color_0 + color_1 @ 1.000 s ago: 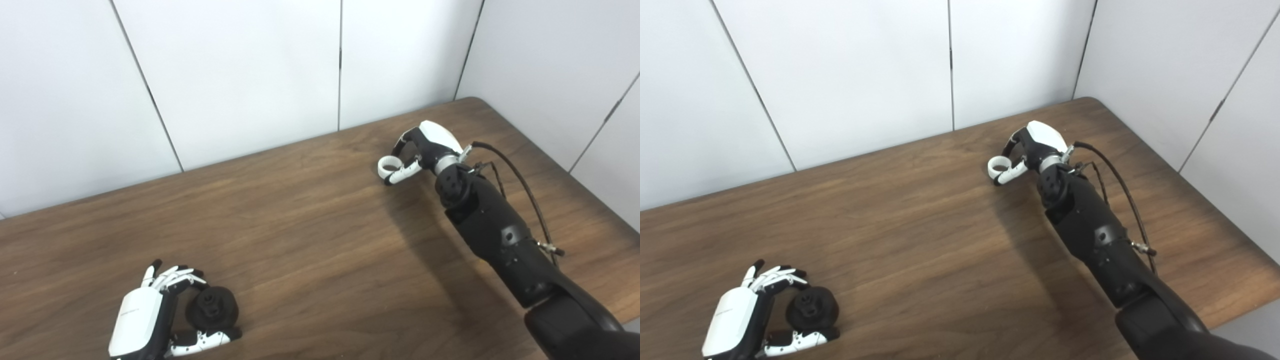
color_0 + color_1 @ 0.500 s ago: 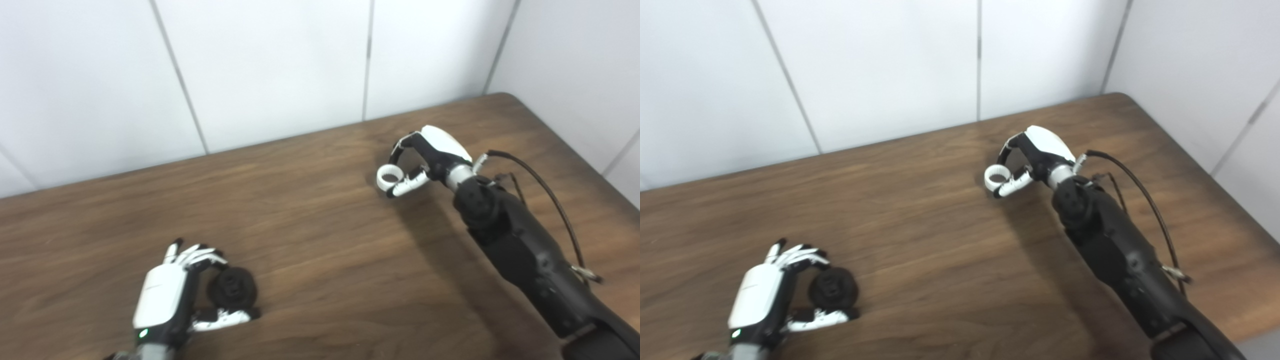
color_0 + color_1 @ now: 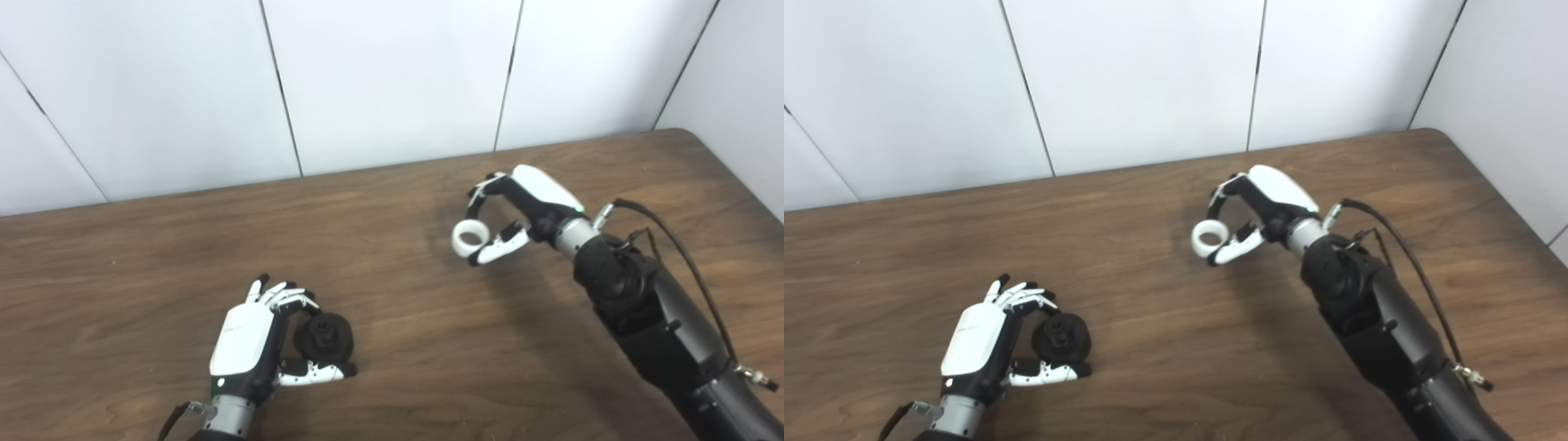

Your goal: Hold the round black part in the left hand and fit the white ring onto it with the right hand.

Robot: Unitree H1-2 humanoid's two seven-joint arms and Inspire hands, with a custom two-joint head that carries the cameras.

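My left hand (image 3: 248,349) is closed around the round black part (image 3: 323,337), low near the front of the wooden table (image 3: 392,306), its raised hub facing up and toward the right. My right hand (image 3: 520,211) pinches the white ring (image 3: 470,237) between fingers and thumb, raised over the table and well apart from the part. I should bring the ring across, square its opening to the hub, then press on gently.

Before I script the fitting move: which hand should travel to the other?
The right hand: it holds the white ring above the table, while the left hand steadies the black part.
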